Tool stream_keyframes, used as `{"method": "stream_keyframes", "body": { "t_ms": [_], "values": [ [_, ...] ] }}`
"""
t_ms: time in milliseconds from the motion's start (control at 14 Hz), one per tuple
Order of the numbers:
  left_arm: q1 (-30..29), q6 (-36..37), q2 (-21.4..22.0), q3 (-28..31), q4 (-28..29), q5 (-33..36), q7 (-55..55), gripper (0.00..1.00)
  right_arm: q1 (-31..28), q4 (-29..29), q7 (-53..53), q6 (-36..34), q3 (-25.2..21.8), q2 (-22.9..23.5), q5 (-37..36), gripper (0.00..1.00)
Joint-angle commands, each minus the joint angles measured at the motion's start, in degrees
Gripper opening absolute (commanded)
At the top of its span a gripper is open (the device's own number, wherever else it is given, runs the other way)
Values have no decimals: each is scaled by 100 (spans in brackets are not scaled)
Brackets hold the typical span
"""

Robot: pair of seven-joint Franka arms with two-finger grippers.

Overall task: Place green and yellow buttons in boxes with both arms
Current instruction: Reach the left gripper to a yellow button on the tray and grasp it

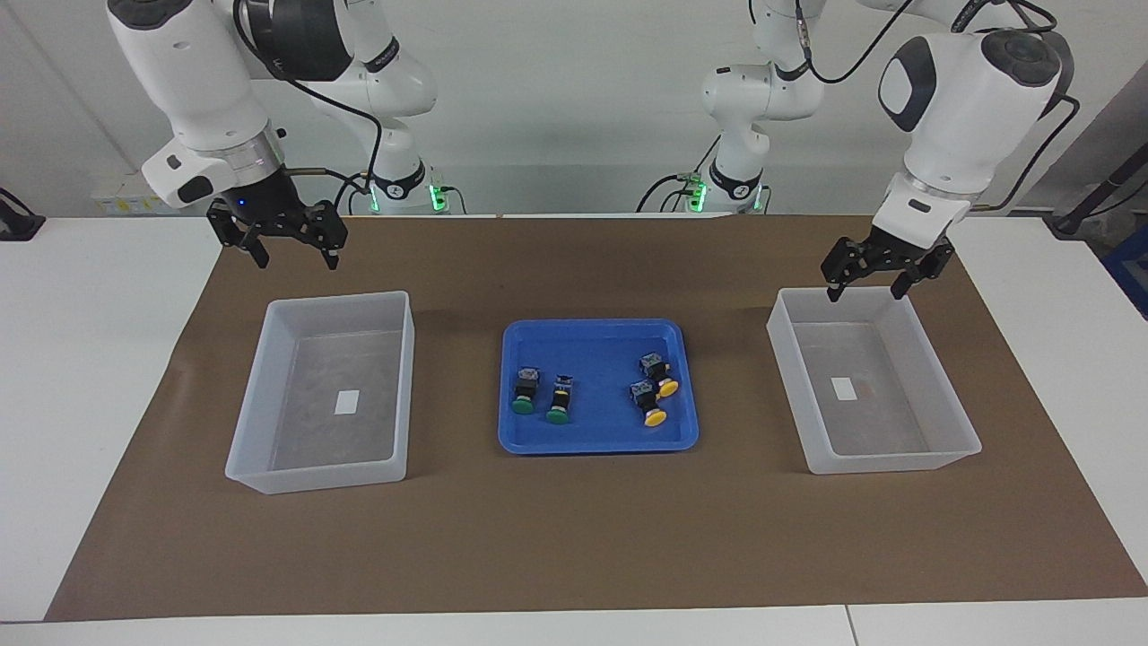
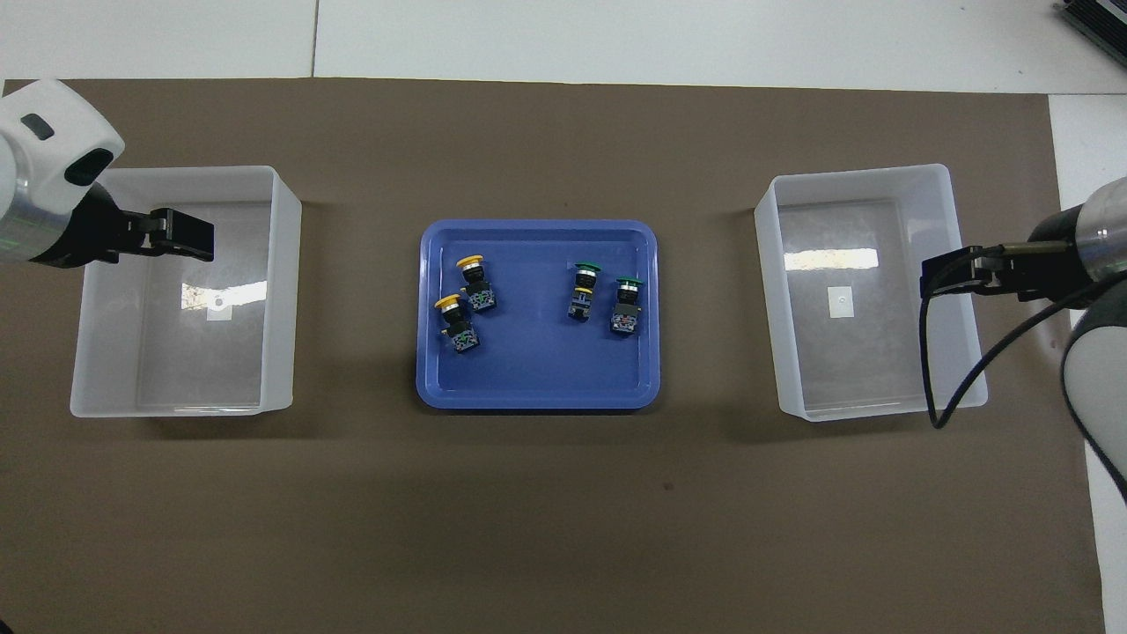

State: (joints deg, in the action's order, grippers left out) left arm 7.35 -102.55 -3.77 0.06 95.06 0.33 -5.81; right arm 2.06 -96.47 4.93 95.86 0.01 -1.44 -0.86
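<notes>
Two green buttons (image 1: 525, 391) (image 1: 560, 401) and two yellow buttons (image 1: 660, 375) (image 1: 647, 405) lie on their sides in the blue tray (image 1: 592, 444) at the table's middle. In the overhead view the greens (image 2: 583, 289) (image 2: 627, 305) lie toward the right arm's end and the yellows (image 2: 475, 282) (image 2: 458, 322) toward the left arm's end. One box (image 1: 314, 475) stands at the right arm's end and one (image 1: 883, 462) at the left arm's end; both hold only a label. My right gripper (image 1: 296, 260) hangs open and empty high over its box. My left gripper (image 1: 865, 293) hangs open and empty high over its box.
A brown mat (image 1: 574, 538) covers the white table under the tray and boxes. In the overhead view the left gripper (image 2: 189, 236) and right gripper (image 2: 938, 275) each overlap their box (image 2: 167, 407) (image 2: 880, 407). A black cable (image 2: 933, 370) hangs from the right arm.
</notes>
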Motion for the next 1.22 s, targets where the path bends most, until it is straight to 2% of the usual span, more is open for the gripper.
{"method": "stream_keyframes", "body": {
  "t_ms": [0, 502, 645, 932, 1147],
  "values": [
    [284, -300, -132, 64, 100, -16, -455, 100, -22, -64, -168, -23, -18, -67, 156, 100],
    [811, -1046, -351, 64, 548, -7, -1377, 100, -22, -64, -168, -32, -18, -67, 156, 100],
    [996, -1389, -291, 64, 890, -16, -1563, 100, -22, -64, -168, -23, -18, -67, 156, 100],
    [1409, -1557, -290, 64, 1058, -16, -2029, 100, -22, -64, -168, -32, -10, -67, 156, 100],
    [1594, -2083, -290, 55, 1400, -16, -2346, 100, -22, -64, -168, -23, -18, -67, 156, 100]
  ]
}}
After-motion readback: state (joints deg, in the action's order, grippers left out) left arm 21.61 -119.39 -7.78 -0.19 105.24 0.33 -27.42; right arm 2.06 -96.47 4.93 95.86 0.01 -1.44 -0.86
